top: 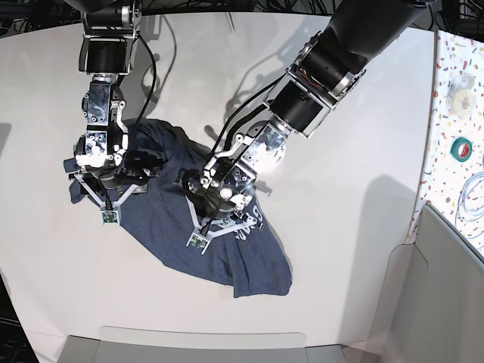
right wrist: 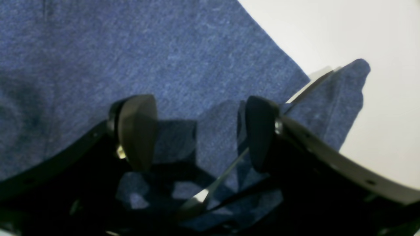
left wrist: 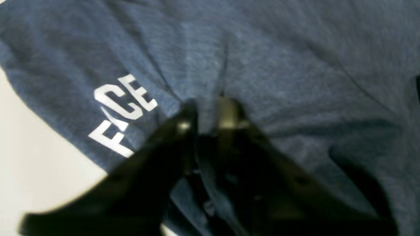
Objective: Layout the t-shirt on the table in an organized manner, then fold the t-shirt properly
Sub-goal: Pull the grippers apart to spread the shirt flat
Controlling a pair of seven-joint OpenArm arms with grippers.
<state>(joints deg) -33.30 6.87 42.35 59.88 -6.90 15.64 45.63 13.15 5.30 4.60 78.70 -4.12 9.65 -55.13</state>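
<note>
White desk (top: 340, 227) carries the crumpled t-shirt (top: 174, 238) left of centre in the base view. Left end effector (left wrist: 210, 109) is clenched on a pinch of its cloth; right end effector (right wrist: 200, 131) stands released, fingers straddling a fold.

Your left gripper (left wrist: 208, 111) points down with its fingers (left wrist: 187, 121) nearly together, pinching a ridge of the t-shirt (left wrist: 262, 59). Your right gripper (right wrist: 197, 131) also points down, fingers (right wrist: 137, 131) spread wide. Both arms reach in from the far side, wrists bent downward
</note>
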